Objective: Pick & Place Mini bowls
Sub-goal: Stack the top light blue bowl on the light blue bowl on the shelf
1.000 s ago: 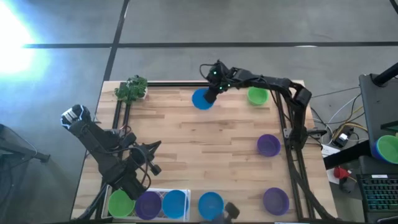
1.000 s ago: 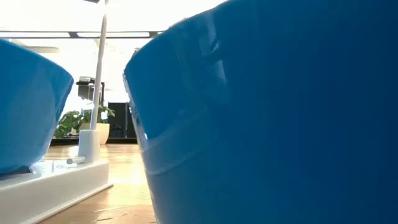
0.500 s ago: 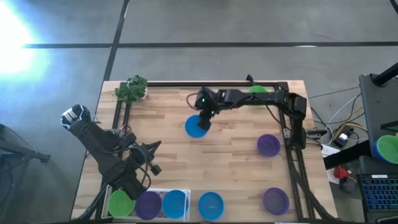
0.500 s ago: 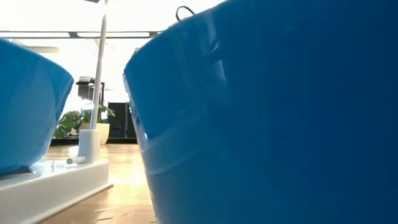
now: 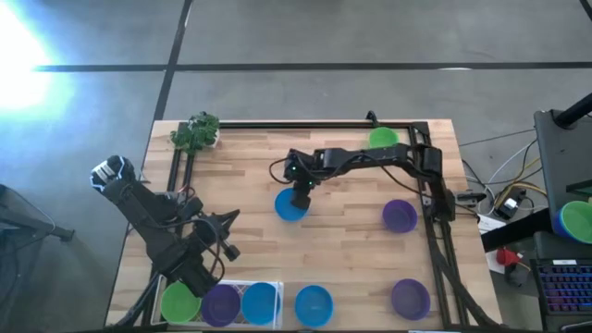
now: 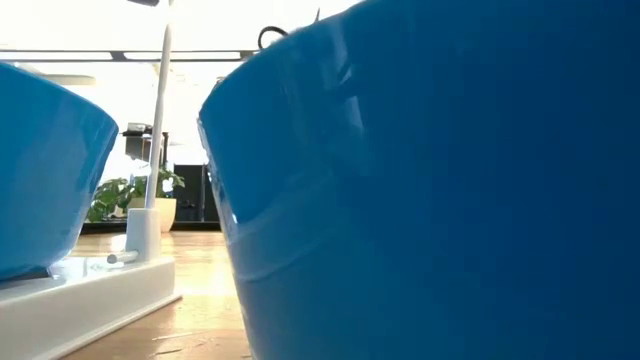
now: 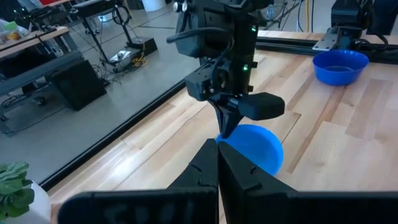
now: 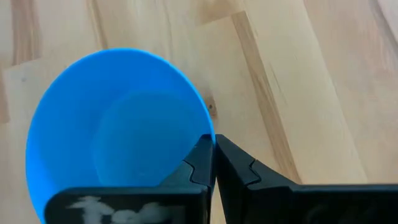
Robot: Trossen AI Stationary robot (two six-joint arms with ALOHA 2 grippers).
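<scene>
Blue plastic is pinched at the rim by my right end effector, fingers clamped on the wall of one blue bowl near the middle of the table; the right wrist view shows the bowl hanging just off the fingertips, its rim caught between them, open side up. My landmark is the white tray at the near-left edge of the table, which already carries a green bowl, a purple bowl and another blue one, with a fourth, blue, just beside it on the wood. From the held bowl the tray lies toward the near edge and a little to the left, but I judge the coming move to be letting go of the bowl here. A round bowl has no long axis to line up. My left end effector, fingers together on nothing, waits just beyond the tray and is the nearer arm to it. Still loose, well right of the tray: two purple bowls, and a green one by the far edge.
</scene>
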